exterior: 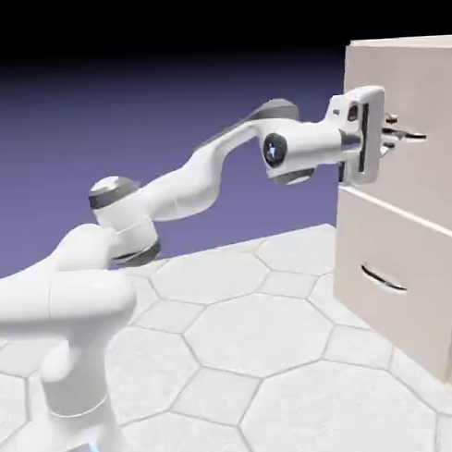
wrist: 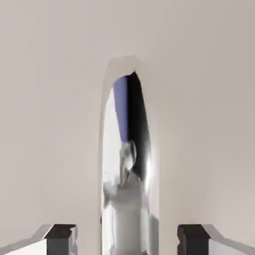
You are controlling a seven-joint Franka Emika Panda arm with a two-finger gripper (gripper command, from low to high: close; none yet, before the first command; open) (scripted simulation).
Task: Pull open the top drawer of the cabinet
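Gripper (exterior: 399,134) open around the handle (wrist: 128,164) of the top drawer (exterior: 419,119), on the upper half of the cabinet (exterior: 408,286) at the tabletop's right edge. Grasp not yet done; drawer front flush, not yet drawn out. Pulling outward remains.

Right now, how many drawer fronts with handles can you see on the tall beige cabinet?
2. The top drawer with its thin straight dark handle is level with the gripper; the lower beige drawer front with a curved dark handle is directly beneath. The cabinet's right side is cropped.
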